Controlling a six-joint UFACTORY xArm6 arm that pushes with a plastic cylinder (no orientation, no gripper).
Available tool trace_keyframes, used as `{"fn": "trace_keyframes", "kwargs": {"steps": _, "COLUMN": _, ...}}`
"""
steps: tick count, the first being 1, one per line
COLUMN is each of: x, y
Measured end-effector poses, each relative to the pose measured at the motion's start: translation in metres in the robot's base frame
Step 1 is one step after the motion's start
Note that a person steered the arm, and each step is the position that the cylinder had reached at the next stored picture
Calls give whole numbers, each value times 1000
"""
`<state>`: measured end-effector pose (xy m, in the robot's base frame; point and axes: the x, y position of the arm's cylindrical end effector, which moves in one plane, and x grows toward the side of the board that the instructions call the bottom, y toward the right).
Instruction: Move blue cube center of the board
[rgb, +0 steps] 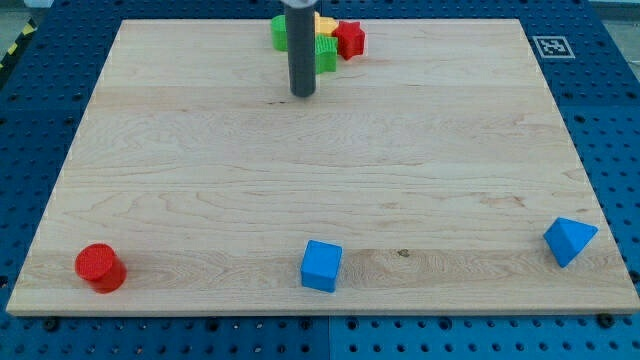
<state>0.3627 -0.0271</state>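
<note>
The blue cube (321, 266) is seen far below my tip (302, 94) and very slightly to the view's right, near the bottom edge of the board (200, 160). It is turned a little out of square with that edge, and no long axis can be made out. Bare wood is seen between it and the tip. No jaws are carried: only a straight rod, with my tip touching no block. Just behind and to the right of the tip, at the top edge, green (326, 52), red star (349, 39) and yellow (326, 21) blocks are clustered. A red cylinder (100, 267) is placed far below-left, a blue wedge (570, 240) far below-right.
</note>
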Motion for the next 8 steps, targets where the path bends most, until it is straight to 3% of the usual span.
{"fn": "trace_keyframes", "kwargs": {"steps": 2, "x": 29, "y": 3}}
{"fn": "trace_keyframes", "kwargs": {"steps": 3, "x": 58, "y": 41}}
{"fn": "trace_keyframes", "kwargs": {"steps": 4, "x": 109, "y": 84}}
{"fn": "trace_keyframes", "kwargs": {"steps": 6, "x": 254, "y": 129}}
{"fn": "trace_keyframes", "kwargs": {"steps": 8, "x": 256, "y": 123}}
